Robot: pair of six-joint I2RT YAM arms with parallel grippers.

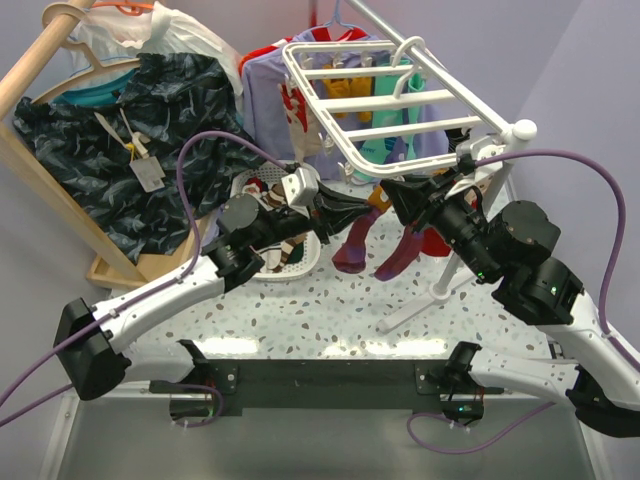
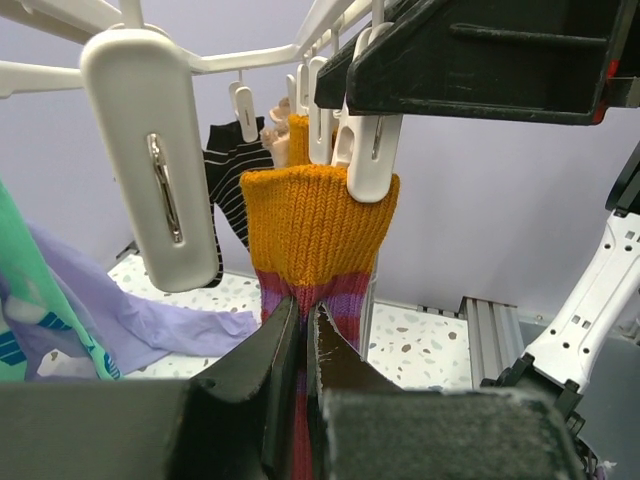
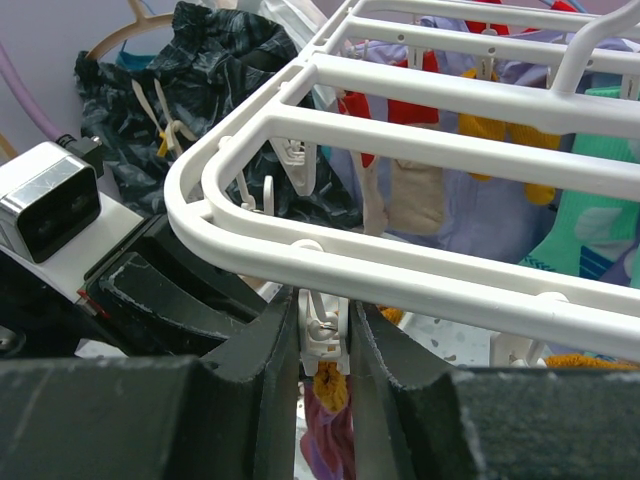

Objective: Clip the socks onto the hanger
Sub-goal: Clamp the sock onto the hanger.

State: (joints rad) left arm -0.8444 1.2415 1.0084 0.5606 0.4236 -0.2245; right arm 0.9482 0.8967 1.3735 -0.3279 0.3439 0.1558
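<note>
Knit sock [image 2: 318,250] looks soft and floppy, best gripped just under its cuff [image 2: 310,205], where left gripper [image 2: 306,312] clamps it. Right gripper [image 3: 322,345] squeezes a clip [image 3: 320,325].

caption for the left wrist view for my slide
Left gripper pinches an orange-cuffed sock, its cuff in a white clip under the hanger.

White links [image 1: 170,295], black joints [image 1: 525,235], purple cables [image 1: 560,152], silver wrist camera [image 3: 45,205].
</note>
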